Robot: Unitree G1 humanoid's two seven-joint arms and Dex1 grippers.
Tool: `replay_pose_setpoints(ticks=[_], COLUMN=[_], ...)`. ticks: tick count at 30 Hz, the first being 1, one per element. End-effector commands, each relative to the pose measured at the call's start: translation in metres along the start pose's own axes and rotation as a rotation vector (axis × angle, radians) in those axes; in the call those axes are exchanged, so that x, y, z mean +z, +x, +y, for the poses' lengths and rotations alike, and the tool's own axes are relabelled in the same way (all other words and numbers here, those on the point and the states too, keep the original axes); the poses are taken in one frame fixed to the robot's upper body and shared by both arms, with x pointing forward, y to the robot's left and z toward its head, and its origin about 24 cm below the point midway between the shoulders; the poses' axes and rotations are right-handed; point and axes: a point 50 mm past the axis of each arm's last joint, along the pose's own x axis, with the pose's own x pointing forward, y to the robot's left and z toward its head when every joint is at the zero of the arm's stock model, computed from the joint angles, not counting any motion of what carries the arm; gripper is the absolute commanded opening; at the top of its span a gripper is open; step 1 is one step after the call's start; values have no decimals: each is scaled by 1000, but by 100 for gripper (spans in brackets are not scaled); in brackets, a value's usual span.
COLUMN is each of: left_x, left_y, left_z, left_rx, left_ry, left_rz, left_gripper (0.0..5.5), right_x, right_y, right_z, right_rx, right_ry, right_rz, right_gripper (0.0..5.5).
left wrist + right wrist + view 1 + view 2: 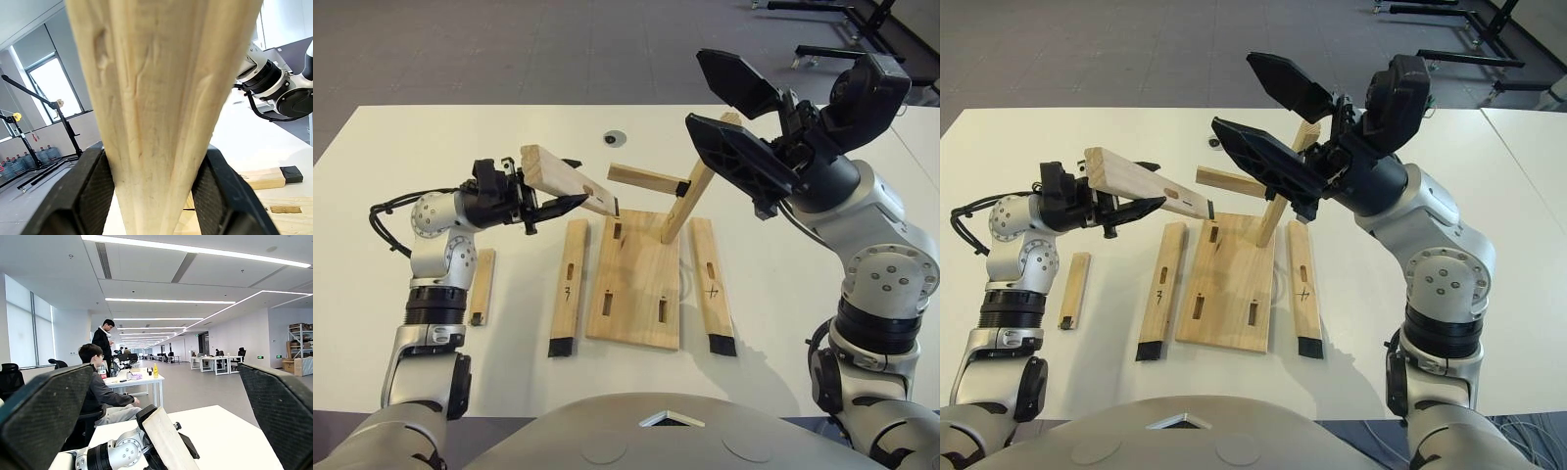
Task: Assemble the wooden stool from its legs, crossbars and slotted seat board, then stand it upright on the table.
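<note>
The seat board (641, 294) is pale, matt, bare wood. The lifted leg (563, 176) left of it shows coarse, visible grain. The table (391, 176) beneath is smooth and white.

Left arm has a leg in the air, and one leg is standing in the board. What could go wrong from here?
1. The tilted wooden leg standing in the flat slotted seat board leans unsupported. The right gripper is open near its top, so a bump could topple it.
2. The tapered wooden leg in the left gripper has its tip close to the short wooden crossbar on the standing leg and may knock it.
3. The seat board lies loose, so pressing could slide it.
</note>
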Motion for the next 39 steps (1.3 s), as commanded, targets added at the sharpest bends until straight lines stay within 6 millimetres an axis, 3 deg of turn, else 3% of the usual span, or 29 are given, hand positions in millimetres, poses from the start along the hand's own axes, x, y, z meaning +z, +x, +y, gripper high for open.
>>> replay_pose_setpoints(ticks=[1, 10, 16, 23, 31, 39], left_x=[-6, -20, -11, -6, 6, -3], left_y=[3, -5, -6, -5, -8, -5], left_z=[-7, -19, -11, -6, 9, 3], left_rx=[-50, -76, -70, -70, -78, -110], left_ry=[-43, -96, -67, -43, -15, -42], left_rz=[28, 93, 97, 92, 100, 110], left_gripper=[210, 210, 210, 210, 210, 210], right_x=[1, 5, 29, 17, 12, 11], right_y=[2, 2, 0, -13, -8, -6], right_z=[-1, -1, -19, -31, -29, -28], right_rx=[12, 15, -124, -292, -280, -273], right_ry=[-14, -22, -52, -142, -114, -108], right_rz=[5, -14, -204, -189, -215, -209], right_gripper=[539, 539, 539, 539, 539, 539])
